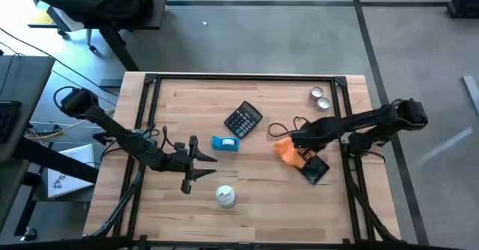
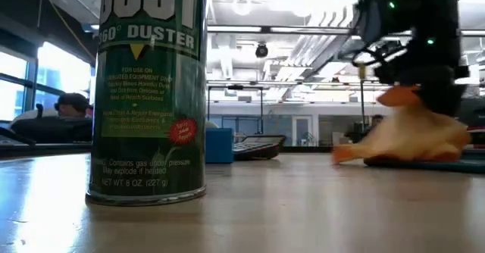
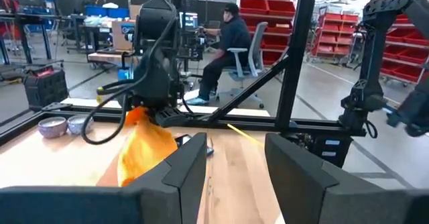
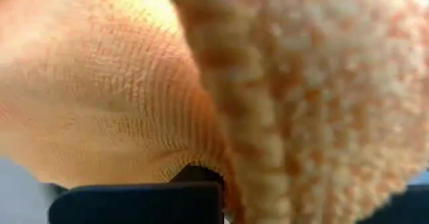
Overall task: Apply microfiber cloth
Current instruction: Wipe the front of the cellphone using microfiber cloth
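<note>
- Cloth [image 1: 287, 152]: orange, bunched, lying on the right half of the table [image 1: 262, 205], its lower edge draping over a dark flat device [image 1: 314, 169]; in the low view it is hanging from the right gripper down to the tabletop [image 2: 413, 139]; in the right wrist view it is filling nearly the whole picture [image 4: 134, 90].
- Right gripper [image 1: 297, 140]: sitting directly over the cloth and clamping a fold of it.
- Device: lying flat and askew, just beside the table's right rail.
- Box [image 1: 225, 144]: blue, resting near table centre, left of the cloth and apart from it.
- Calculator [image 1: 243, 119]: black, lying tilted just behind the box.
- Left gripper [image 1: 200, 165]: hovering over the table's left half, fingers [image 3: 181, 174] spread apart and holding nothing.
- Can [image 1: 225, 196]: duster can standing upright near the front edge, close to the left gripper.
- Two bowls [image 1: 320, 96]: small, metal, sitting at the far right corner.
- Person [image 3: 224, 46]: sitting in a chair beyond the table.
</note>
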